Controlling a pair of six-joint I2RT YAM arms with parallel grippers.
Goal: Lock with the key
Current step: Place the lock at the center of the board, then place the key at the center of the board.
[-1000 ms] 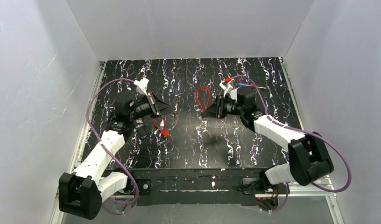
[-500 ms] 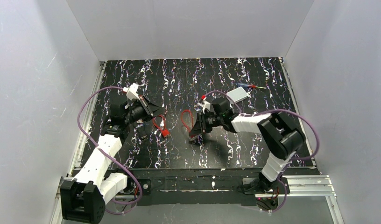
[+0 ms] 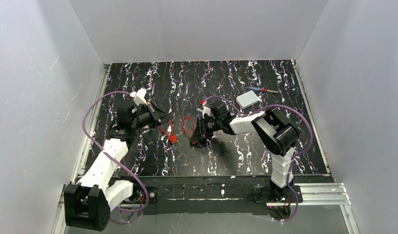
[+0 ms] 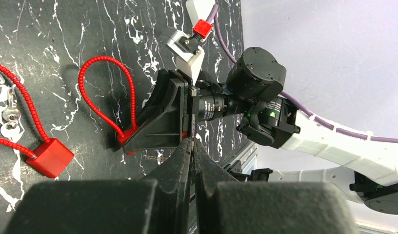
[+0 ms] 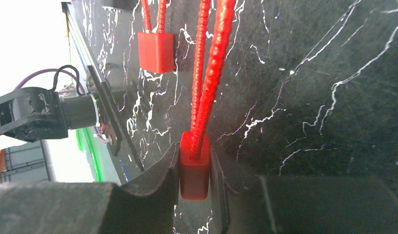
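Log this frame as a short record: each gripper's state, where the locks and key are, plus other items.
right gripper: shut on red cable lock, held by its body
left gripper: shut, nothing seen held
second red cable lock: on black marbled table, untouched
small silver key: on table beside second lock's cable
other: pale grey flat box, blue-handled screwdriver, far right

We see two red cable locks. One lock (image 5: 193, 170), its cube body pinched in the right gripper (image 5: 193, 153), has its loop raised off the table (image 3: 285, 97). The other lock (image 3: 172, 138) lies free nearby, a small silver key (image 4: 10, 111) beside its cable.
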